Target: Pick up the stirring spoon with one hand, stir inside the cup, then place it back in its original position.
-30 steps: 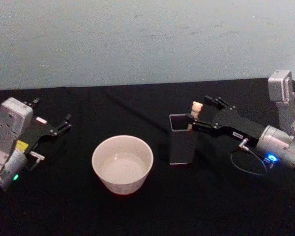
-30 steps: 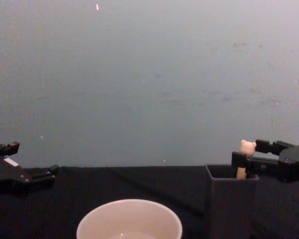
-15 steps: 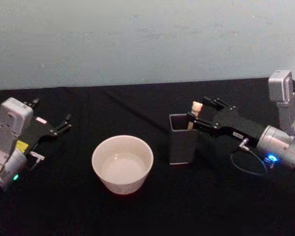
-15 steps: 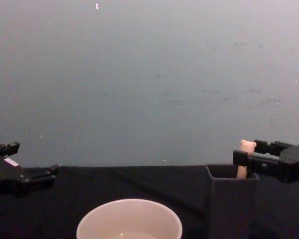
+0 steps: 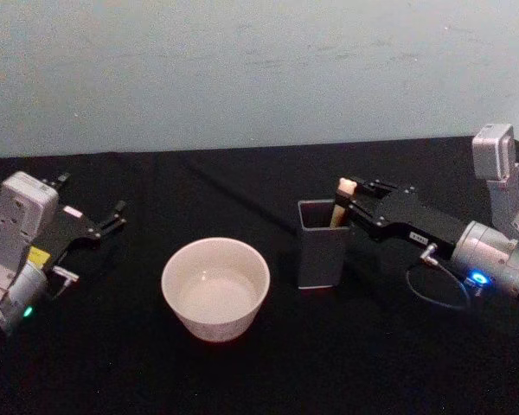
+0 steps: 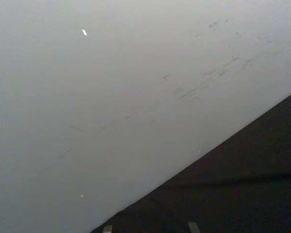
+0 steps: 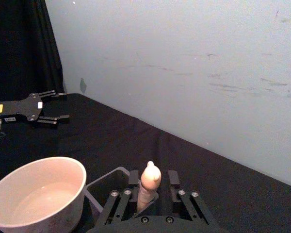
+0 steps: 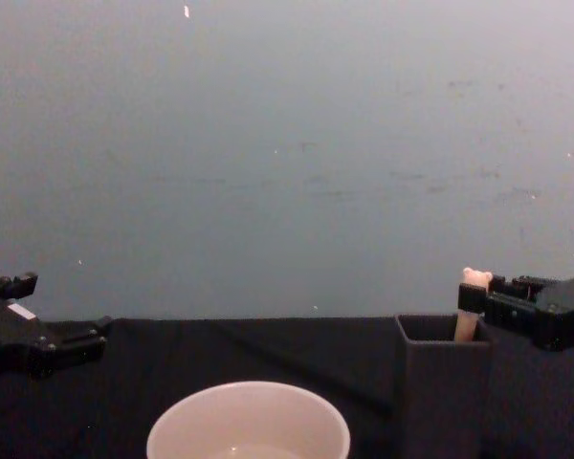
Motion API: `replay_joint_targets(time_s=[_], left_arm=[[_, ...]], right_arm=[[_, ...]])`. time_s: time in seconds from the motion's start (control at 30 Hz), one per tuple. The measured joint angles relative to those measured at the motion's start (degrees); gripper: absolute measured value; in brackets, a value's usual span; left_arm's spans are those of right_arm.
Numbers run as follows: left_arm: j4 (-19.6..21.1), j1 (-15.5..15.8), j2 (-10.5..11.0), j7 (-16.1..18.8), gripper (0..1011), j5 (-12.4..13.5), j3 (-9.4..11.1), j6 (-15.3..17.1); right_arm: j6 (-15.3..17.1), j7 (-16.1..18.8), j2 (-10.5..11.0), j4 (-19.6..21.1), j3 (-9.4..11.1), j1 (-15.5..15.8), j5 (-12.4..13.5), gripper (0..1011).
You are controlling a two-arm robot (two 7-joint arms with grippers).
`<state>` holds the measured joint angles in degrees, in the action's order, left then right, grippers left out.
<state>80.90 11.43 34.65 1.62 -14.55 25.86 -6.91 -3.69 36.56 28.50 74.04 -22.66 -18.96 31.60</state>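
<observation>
black-covered table (image 5: pixel 372 363) in front of me. round cream-white cup (image 5: pixel 214 290) sits on it near the middle. dark grey square holder (image 5: pixel 322 255) stands upright just beside the cup on my right, not touching it.

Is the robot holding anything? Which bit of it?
The right gripper is not yet holding the stirring spoon but closing around its cream handle, just under the bear head, with the spoon standing in the dark holder. The left gripper holds nothing.

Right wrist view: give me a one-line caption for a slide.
Right pincer closing around the spoon standing in the grey holder, white cup beside it, left pincer idle beyond.
</observation>
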Motion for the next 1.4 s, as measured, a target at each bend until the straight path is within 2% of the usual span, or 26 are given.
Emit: replay_joint_targets(time_s=[0.03, 0.1, 0.13, 0.2, 0.8, 1.1, 1.4], left_arm=[[0.0, 0.0, 0.0, 0.0, 1001, 0.0, 0.0, 0.0], [0.0, 0.0, 0.0, 0.0, 1001, 0.0, 0.0, 0.0], [0.0, 0.0, 0.0, 0.0, 1001, 0.0, 0.0, 0.0], [0.0, 0.0, 0.0, 0.0, 1001, 0.0, 0.0, 0.0], [0.0, 0.0, 0.0, 0.0, 1001, 0.0, 0.0, 0.0], [0.0, 0.0, 0.0, 0.0, 1001, 0.0, 0.0, 0.0], [0.0, 0.0, 0.0, 0.0, 1001, 0.0, 0.0, 0.0]], right_arm=[[0.0, 0.0, 0.0, 0.0, 0.0, 0.0, 0.0, 345], [0.0, 0.0, 0.0, 0.0, 0.0, 0.0, -0.01, 306], [0.0, 0.0, 0.0, 0.0, 0.0, 0.0, -0.01, 251], [-0.01, 0.0, 0.0, 0.0, 0.0, 0.0, 0.0, 223], [0.15, 0.48, 0.05, 0.0, -0.08, -0.08, 0.31, 215], [1.8, 3.02, 1.08, 1.63, 0.46, -0.18, 4.45, 215], [2.17, 3.48, 2.19, 3.96, 1.41, -0.24, 7.89, 215]])
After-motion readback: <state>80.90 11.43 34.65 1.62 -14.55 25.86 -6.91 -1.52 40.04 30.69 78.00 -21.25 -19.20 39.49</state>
